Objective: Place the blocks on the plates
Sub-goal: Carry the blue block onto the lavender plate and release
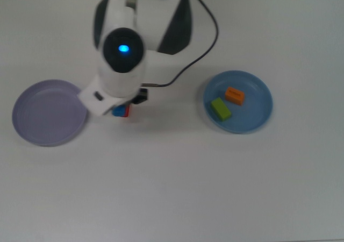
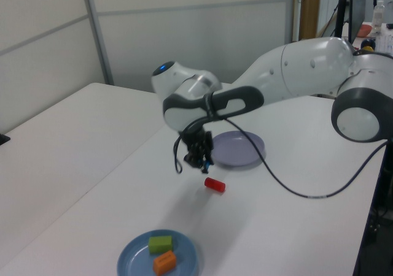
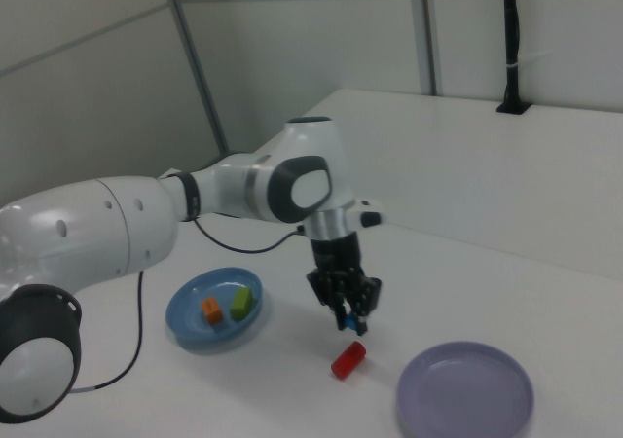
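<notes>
Arm (image 2: 295,73): white, with dark grey joints, reaching over the white table (image 1: 172,188) from the far edge in the top view.

Gripper (image 3: 350,323): black, two-fingered, pointing down, raised clear of the table. Clamped on the small blue stubby block (image 3: 351,322), visible as a blue spot between the fingertips in the right view and in the left view (image 2: 206,164). In the top view, mostly hidden under the wrist, with only a blue edge (image 1: 117,112) showing.

Red cylinder (image 2: 215,184): lying on its side on the table, below the gripper and apart from it. In the right view (image 3: 347,359), between the two plates and nearer the lavender one. In the top view, only a red sliver (image 1: 125,112) showing beside the blue edge.

Pale lavender round plate (image 1: 32,129): at the top view's left, with no block on it; wrist housing overlapping its rim at the top view's right.

Light blue round plate (image 1: 252,115): at the top view's right, well apart from the gripper. Holding the green rectangular block (image 1: 220,108) and the orange rectangular block (image 1: 234,95), just beside each other, orange one nearer the top view's upper edge.

Black cable (image 1: 199,48): looping from the arm to the wrist.
</notes>
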Controlling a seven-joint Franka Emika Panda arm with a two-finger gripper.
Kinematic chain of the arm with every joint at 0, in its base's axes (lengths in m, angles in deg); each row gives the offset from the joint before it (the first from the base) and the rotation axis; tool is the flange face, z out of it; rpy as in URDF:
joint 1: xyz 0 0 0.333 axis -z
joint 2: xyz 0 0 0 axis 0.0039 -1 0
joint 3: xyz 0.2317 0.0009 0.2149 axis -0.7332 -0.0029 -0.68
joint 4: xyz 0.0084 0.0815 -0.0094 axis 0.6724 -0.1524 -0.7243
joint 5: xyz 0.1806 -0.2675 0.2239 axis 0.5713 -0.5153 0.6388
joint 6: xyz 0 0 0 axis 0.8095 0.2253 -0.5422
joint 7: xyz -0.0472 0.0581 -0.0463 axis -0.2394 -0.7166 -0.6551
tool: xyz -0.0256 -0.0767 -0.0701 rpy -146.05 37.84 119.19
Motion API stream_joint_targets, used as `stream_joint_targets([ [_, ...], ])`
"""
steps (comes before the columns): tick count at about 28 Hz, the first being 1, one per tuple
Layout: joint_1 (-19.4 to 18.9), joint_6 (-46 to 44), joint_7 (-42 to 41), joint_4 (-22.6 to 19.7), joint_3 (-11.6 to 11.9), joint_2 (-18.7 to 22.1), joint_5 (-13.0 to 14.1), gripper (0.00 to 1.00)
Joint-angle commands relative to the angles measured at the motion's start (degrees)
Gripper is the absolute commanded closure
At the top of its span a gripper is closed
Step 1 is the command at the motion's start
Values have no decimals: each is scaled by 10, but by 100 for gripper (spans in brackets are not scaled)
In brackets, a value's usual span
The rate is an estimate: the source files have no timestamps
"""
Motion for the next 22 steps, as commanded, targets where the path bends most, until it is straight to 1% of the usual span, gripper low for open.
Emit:
stream_joint_targets([
  [1,62,20,-24,-8,2,0,-1,100],
  [3,89,40,-36,-11,2,-2,2,100],
  [7,116,69,-44,-13,2,-17,-4,100],
  [10,134,99,-44,-14,2,-39,-13,100],
  [11,136,108,-44,-14,2,-44,-15,95],
  [13,137,119,-43,-15,2,-52,-14,79],
  [14,144,123,-44,-15,2,-54,-14,76],
  [19,155,123,-44,-15,1,-54,-6,75],
  [20,155,123,-46,-14,1,-54,-5,62],
  [21,155,122,-47,-14,1,-53,-4,45],
  [22,155,122,-48,-14,1,-53,-4,22],
])
